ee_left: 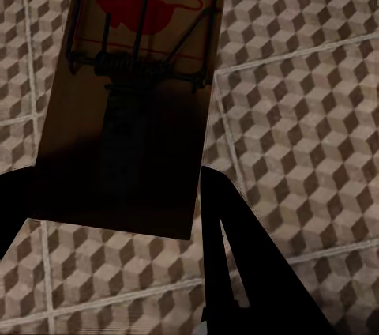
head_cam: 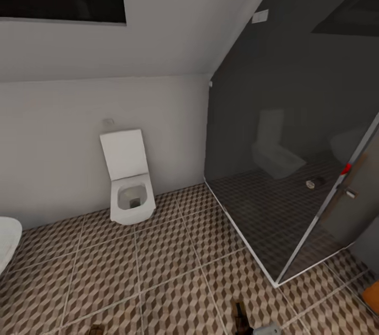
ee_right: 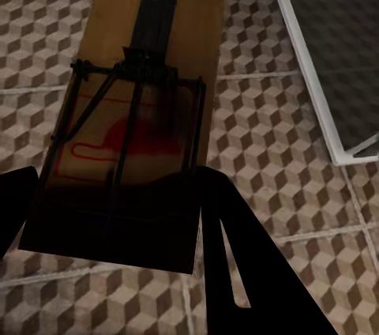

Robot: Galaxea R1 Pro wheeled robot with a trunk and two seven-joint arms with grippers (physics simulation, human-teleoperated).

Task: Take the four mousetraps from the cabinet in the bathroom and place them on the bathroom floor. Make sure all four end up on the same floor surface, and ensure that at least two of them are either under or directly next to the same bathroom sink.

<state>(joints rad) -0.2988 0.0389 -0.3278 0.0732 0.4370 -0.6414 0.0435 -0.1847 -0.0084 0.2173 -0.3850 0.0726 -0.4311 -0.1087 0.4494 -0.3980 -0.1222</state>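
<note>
Two mousetraps are in hand, one per arm. In the left wrist view, a mousetrap [ee_left: 130,106] fills the upper left and centre of the frame: a flat brown wooden board with a coiled spring, dark wire bars and a red mouse print near its far end. The left gripper [ee_left: 118,228] pinches the board's near end, with one dark finger [ee_left: 237,264] at the lower right and the other at the lower left edge. In the right wrist view, a second mousetrap [ee_right: 130,114] lies in the centre-left of the frame, its black plate at the far end and its red print under the wire frame. The right gripper [ee_right: 118,228] pinches the near end in the same way.

Handling judgement: each board looks light, stiff and thin, so a modest pinch across the bare wood holds it. Grip the plain end or the long edges, clear of the spring and wire, which could snag or shift.

Below both traps lies the bathroom floor [head_cam: 173,266], tiled in a brown, beige and white cube pattern. In the head view, a white toilet [head_cam: 129,179] stands at centre left against the wall, and a dark glass shower enclosure [head_cam: 295,166] occupies the right.
</note>
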